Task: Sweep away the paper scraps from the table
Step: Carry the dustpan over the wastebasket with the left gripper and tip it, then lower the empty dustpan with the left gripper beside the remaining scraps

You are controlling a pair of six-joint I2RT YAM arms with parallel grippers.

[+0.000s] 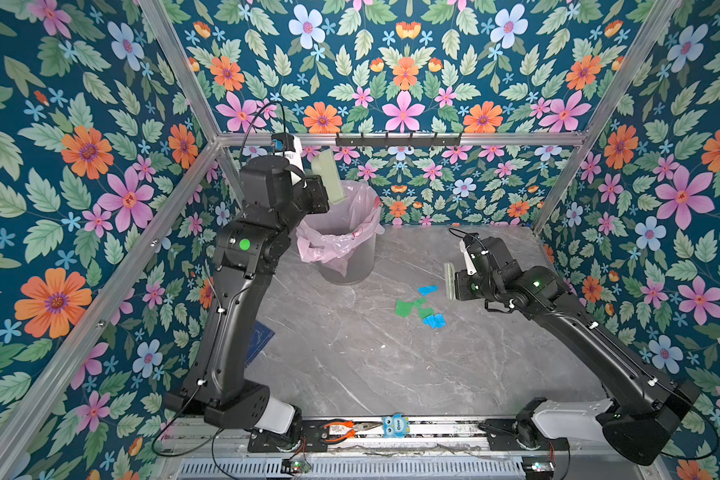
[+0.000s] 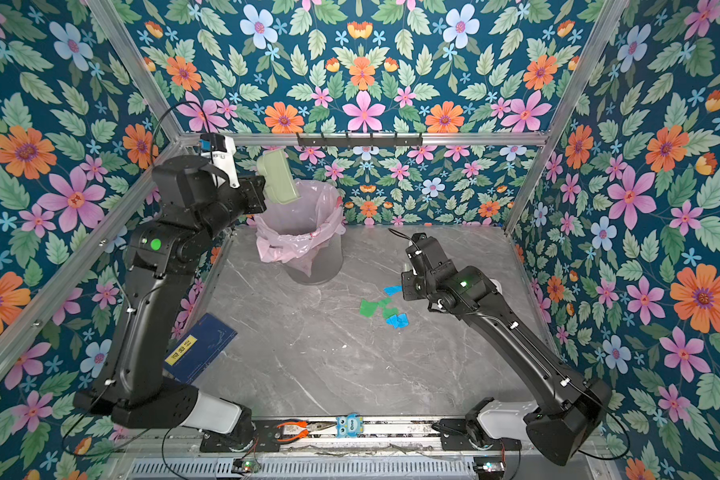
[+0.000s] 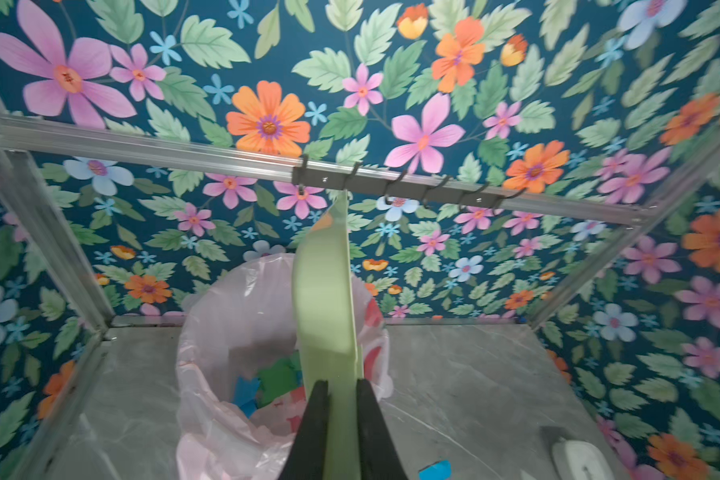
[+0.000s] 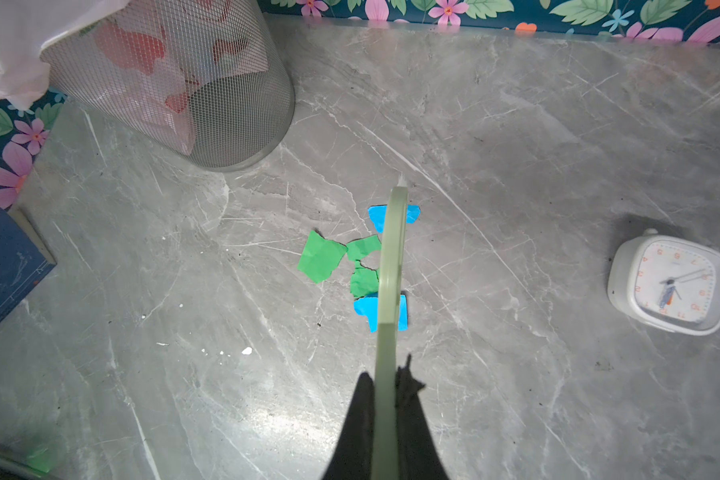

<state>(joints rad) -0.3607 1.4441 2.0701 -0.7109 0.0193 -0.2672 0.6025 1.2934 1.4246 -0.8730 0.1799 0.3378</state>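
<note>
- Paper scraps (image 4: 323,257), green and blue, lie in a small cluster on the table (image 1: 350,361); more scraps (image 3: 277,376) sit inside the bin (image 1: 352,270).
- Our right gripper (image 4: 385,374) is clamped on the brush (image 4: 391,257), which hangs over the cluster; we cannot tell whether the bristles touch.
- Our left gripper (image 3: 341,388) is clamped on the dustpan (image 3: 325,311), tipped on edge above the bin.
- We judge the scraps feather-light, limp and flat, too thin to pinch, so we take them with bristles, not fingers. Low, slow strokes should keep them from fluttering.
- We expect paper to slide easily on the smooth grey marbled table.
- Clock (image 4: 670,282) and book (image 2: 202,347) lie well apart from the cluster, and floral walls (image 1: 80,166) close us in.
</note>
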